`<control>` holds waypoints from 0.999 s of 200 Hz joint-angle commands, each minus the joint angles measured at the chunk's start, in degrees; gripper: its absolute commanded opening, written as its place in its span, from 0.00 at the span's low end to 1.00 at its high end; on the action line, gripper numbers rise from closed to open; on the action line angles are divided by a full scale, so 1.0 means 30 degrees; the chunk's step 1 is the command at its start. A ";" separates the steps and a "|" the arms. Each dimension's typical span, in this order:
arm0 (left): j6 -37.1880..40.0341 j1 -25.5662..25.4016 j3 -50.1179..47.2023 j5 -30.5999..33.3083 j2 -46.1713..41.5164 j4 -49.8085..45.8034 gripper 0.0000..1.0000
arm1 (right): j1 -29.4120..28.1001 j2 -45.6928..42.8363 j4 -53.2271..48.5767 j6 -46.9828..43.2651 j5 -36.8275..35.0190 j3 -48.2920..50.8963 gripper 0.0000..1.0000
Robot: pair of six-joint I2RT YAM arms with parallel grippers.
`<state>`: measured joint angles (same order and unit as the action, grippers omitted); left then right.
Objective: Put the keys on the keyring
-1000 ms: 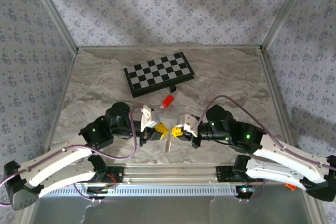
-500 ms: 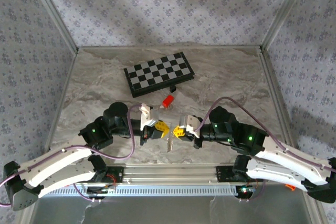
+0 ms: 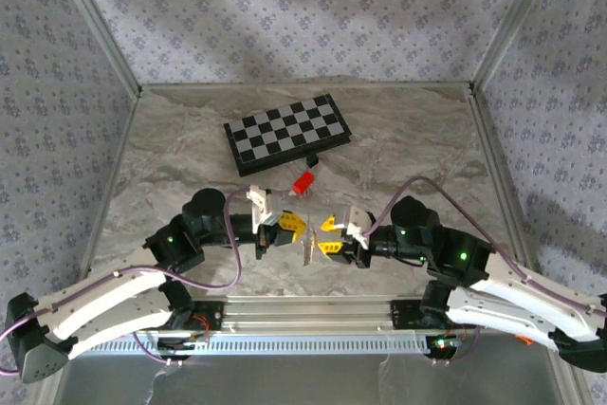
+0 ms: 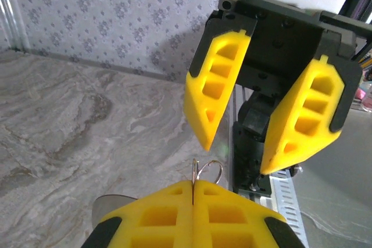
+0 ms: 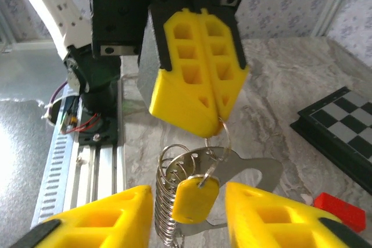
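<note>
Your left gripper point(image 5: 212, 125) clamps the keyring point(image 4: 210, 163), nearside of the chessboard point(image 3: 287, 133). The yellow-headed key point(image 5: 190, 199) hangs from it, likely threaded. Your right gripper point(image 3: 330, 235) gapes, empty. Whether more remain, can't tell.

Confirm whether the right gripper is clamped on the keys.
No, the right gripper stands open, with the keys hanging between its spread fingers.
</note>
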<state>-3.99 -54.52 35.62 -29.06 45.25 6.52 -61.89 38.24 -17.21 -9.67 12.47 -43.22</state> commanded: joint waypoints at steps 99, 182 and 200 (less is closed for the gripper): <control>0.0617 -0.0107 -0.0549 -0.1142 -0.0796 0.4785 0.00 | 0.2309 0.0146 0.3714 0.3822 0.1926 0.0119 0.36; 0.0704 -0.0165 -0.0248 -0.1645 -0.0559 0.4299 0.00 | 0.2324 0.0701 0.4592 0.3491 0.4152 0.0138 0.32; 0.0698 -0.0192 -0.0188 -0.1681 -0.0495 0.4288 0.00 | 0.2319 0.0809 0.4770 0.3491 0.4417 0.0224 0.31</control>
<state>-2.59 -54.54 33.36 -32.38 43.62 16.78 -55.00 40.93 -5.30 0.86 23.24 -42.15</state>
